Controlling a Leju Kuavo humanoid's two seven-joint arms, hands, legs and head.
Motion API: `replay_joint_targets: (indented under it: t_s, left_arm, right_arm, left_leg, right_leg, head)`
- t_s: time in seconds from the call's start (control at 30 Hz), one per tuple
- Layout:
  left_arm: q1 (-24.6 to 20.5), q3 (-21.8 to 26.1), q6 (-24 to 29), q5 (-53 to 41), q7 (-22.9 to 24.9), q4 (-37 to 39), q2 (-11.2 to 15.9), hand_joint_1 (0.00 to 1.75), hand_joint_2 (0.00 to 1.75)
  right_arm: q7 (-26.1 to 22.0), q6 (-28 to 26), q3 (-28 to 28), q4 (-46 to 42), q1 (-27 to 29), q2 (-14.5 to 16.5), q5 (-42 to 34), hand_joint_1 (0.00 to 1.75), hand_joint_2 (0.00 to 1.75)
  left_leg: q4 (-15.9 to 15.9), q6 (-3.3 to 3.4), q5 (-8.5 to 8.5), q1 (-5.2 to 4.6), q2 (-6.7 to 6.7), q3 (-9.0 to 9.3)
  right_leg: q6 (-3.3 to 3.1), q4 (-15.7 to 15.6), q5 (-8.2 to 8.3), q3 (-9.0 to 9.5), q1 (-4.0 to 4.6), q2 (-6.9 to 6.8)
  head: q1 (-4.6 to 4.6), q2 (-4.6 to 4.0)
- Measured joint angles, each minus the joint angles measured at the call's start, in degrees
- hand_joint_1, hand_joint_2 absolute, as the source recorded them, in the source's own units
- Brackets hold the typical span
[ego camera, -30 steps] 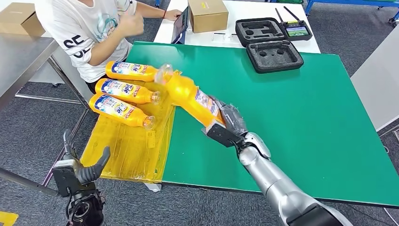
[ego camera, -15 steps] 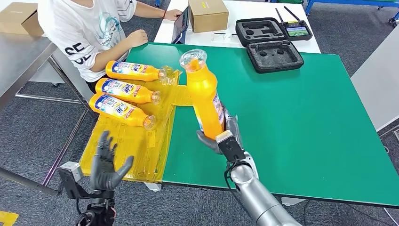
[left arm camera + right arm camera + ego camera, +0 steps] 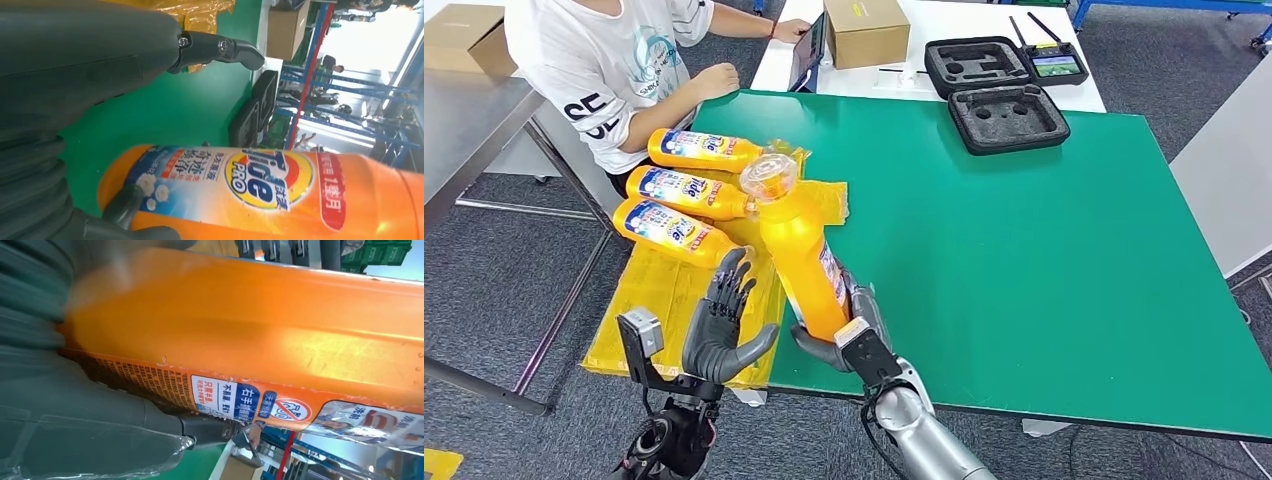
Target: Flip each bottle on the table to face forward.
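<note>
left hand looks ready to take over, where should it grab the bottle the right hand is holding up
Probably the mid body, just above the right hand, coming in from the robot's left. The bottle stands near upright with its cap on top and its base wrapped by the right hand, so the long straight flank is bare there. The left hand waits open beside it, palm toward that flank.
</note>
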Motion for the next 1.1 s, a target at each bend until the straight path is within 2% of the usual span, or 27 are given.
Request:
replay_joint_targets:
  t_s: [0.2, 0.43, 0.67, 1.0, 1.1]
  left_arm:
    - [-0.92, -1.11, -0.76, 0.92, 0.30, 0.98, 0.02, 0.00, 1.75]
    - [-4.27, -2.94, -2.58, 2.43, 1.17, 3.92, -0.01, 0.00, 1.75]
    - [-7.89, -3.43, -3.01, 3.67, 0.87, 7.24, -0.01, 0.00, 1.75]
    - [-8.22, -3.36, -2.78, 3.88, 0.87, 7.76, 0.04, 0.00, 1.75]
    - [-7.51, -3.17, -2.55, 3.84, 0.84, 7.83, 0.08, 1.31, 1.75]
  right_arm:
    - [0.00, 0.75, 0.49, 0.65, 0.30, 0.30, 0.54, 1.75, 1.75]
    - [0.00, 1.60, 1.34, 3.30, 1.04, 0.69, 1.89, 1.75, 1.75]
    - [0.00, 3.76, 1.92, 9.66, -0.21, 2.12, 5.29, 1.75, 1.75]
    - [1.30, 5.24, 1.93, 15.43, -1.71, 3.37, 8.81, 1.75, 1.75]
    - [2.08, 5.87, 1.78, 18.10, -2.74, 3.81, 10.65, 1.75, 1.75]
  left_leg:
    - [0.00, 0.00, 0.00, 0.00, 0.00, 0.00]
    - [0.00, 0.00, 0.01, 0.00, 0.00, 0.00]
    - [0.00, 0.00, 0.01, 0.01, 0.00, 0.00]
    - [0.00, 0.00, 0.01, 0.00, 0.00, -0.01]
    - [0.00, 0.00, 0.01, 0.00, 0.01, -0.02]
  right_leg:
    - [0.00, 0.00, 0.00, -0.01, 0.00, 0.00]
    - [0.00, 0.00, 0.00, -0.01, 0.01, 0.00]
    - [0.00, 0.01, 0.01, -0.02, 0.01, 0.00]
    - [0.00, 0.00, 0.00, -0.03, 0.01, 0.00]
    - [0.00, 0.00, 0.00, -0.03, 0.00, 0.00]
  head:
    - [0.00, 0.01]
    - [0.00, 0.00]
    - [0.00, 0.01]
    - [0.01, 0.01]
    - [0.01, 0.00]
